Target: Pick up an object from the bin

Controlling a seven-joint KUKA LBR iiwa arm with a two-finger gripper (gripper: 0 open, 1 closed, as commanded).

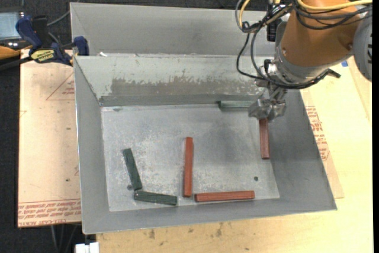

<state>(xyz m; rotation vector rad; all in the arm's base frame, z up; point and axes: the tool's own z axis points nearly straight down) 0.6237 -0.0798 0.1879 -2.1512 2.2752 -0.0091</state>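
Bin (177,26): dull grey metal, floor scuffed. Red bars (188,166) and dark green bars (131,169): matt, smooth.

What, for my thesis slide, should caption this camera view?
Gripper at the far end of a red bar near the bin's right side, other bars scattered.

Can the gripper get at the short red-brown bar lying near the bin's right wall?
Probably yes. The gripper is right at the far end of the short red-brown bar, which lies alone with nothing on it. The grey metal bin's sloping right wall is close, though.
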